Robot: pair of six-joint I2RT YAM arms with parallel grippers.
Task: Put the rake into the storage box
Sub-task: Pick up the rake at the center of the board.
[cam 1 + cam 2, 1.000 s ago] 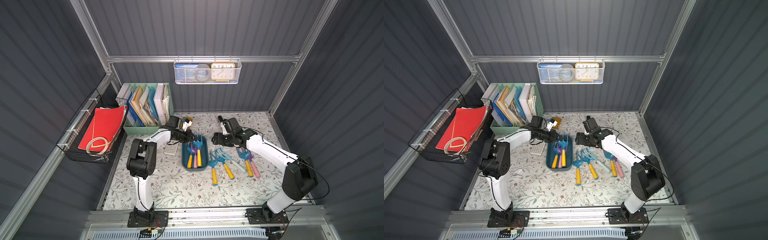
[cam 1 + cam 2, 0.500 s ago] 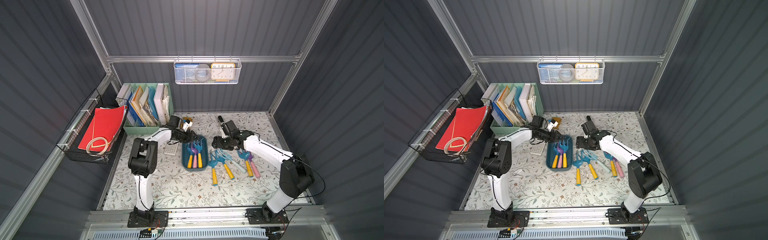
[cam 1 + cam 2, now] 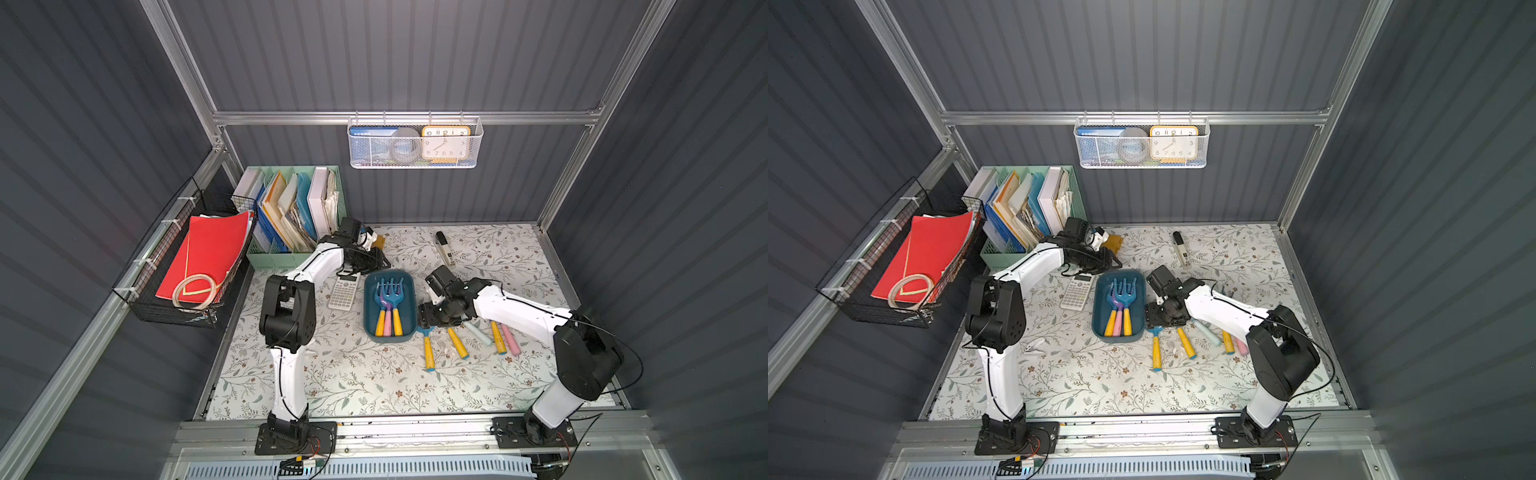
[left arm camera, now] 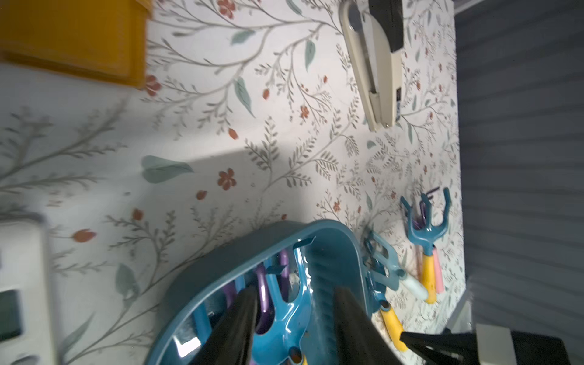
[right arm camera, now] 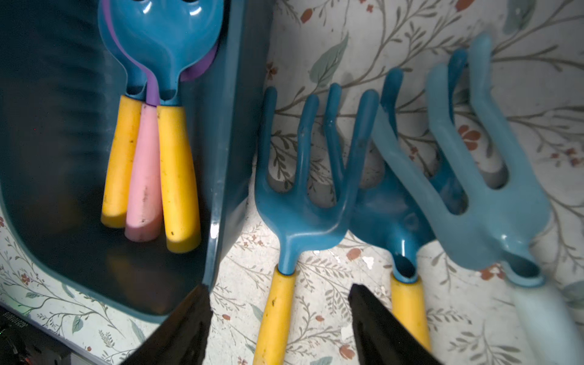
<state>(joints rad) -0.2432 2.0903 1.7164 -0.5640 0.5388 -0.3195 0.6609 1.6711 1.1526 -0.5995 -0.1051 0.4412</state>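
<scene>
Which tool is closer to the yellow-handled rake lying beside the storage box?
Right. The right tool is open astride the yellow-handled rake's handle; the left tool is open above the storage box's far end.

floral table | storage box, calculator, loose rakes (beside box), probably stapler

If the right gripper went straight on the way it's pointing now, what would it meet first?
Probably the yellow handle of the rake lying beside the storage box; the open right gripper frames it, though depth is unclear.
</scene>
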